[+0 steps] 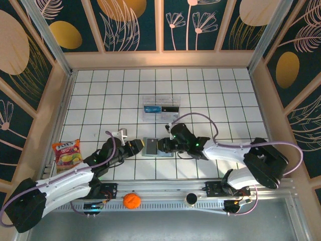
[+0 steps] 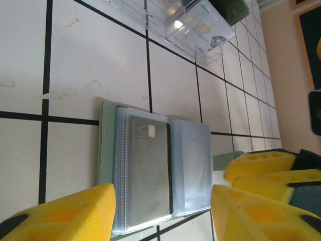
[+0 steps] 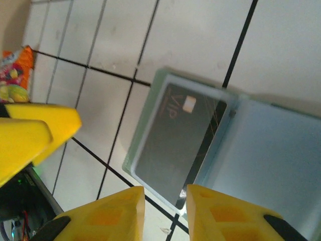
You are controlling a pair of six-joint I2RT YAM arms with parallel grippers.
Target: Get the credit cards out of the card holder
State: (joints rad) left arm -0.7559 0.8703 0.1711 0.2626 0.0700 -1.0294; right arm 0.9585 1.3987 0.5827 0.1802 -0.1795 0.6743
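Card holder [image 1: 152,147]: open and flat on the tiles, between the two grippers.
Dark VIP card [image 2: 148,170]: in one half of the holder.
Left gripper [image 2: 164,201]: fingers wide apart, at the holder's end.
Right gripper [image 3: 165,191]: fingers nearly together at the holder's edge; cannot tell whether it is gripped.
Clear box [image 1: 161,108]: beyond the holder, apart.

The card holder [image 2: 193,165] lies open and flat on the tiled table [image 2: 90,55], grey-green outside and pale blue-grey inside. A dark grey VIP card [image 2: 148,170] sits in one half, seemingly under a clear sleeve.
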